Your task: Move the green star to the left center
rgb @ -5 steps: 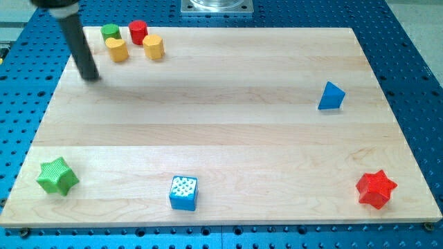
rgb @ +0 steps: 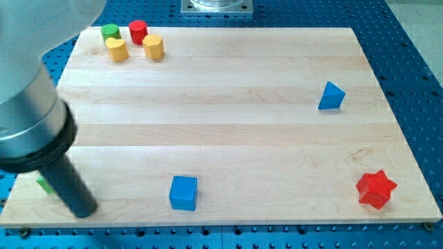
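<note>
The green star [rgb: 45, 184] sits at the board's bottom left corner. Only a sliver of it shows at the rod's left edge; the rest is hidden behind the rod. My tip [rgb: 83, 210] rests on the board just right of and below the star, close to the bottom edge. The arm's grey body fills the view's upper left.
A blue cube [rgb: 183, 192] sits at bottom centre, a red star [rgb: 376, 189] at bottom right, a blue triangle [rgb: 331, 96] at right. At top left cluster a green cylinder [rgb: 109, 31], a red cylinder [rgb: 138, 30] and two yellow blocks [rgb: 117, 49] [rgb: 153, 47].
My tip has swept from the top left of the board down to the bottom left corner, and the rod now covers most of the green star.
</note>
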Controlling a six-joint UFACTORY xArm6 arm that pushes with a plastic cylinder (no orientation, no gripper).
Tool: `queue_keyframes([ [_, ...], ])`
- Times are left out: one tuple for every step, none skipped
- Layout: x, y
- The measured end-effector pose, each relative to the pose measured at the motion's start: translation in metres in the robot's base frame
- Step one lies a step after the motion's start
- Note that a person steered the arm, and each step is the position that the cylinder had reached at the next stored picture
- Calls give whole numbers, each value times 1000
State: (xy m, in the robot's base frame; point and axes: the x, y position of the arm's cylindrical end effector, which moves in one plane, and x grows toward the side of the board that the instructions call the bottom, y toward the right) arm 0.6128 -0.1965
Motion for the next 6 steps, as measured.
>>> queue_keyframes([
  [-39,-29],
  [-77,-28],
  [-25,-56],
  [-72,-61],
  [-148,-39],
  [-162,-39],
])
